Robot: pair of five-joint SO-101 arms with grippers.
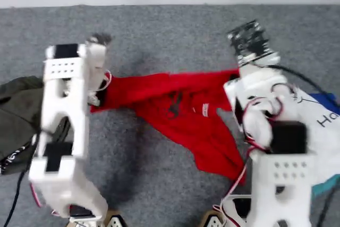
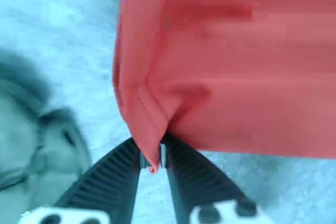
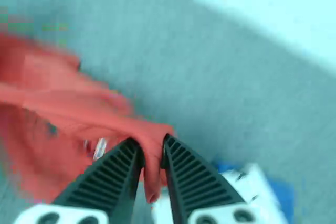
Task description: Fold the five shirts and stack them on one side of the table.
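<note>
The grey table (image 1: 159,30) carries the red shirt (image 1: 186,110), whose top edge is stretched between the two pincers while the rest trails on the surface. A dark shirt (image 1: 18,104) lies outside the left pincer (image 2: 152,156), and a white shirt (image 1: 319,126) lies beside the right pincer (image 3: 151,150). Each pincer pinches one end of the red shirt's edge. For a clean fold, I judge they should hold that edge taut and level and travel together. Both arms reach forward, wrists angled down.
</note>
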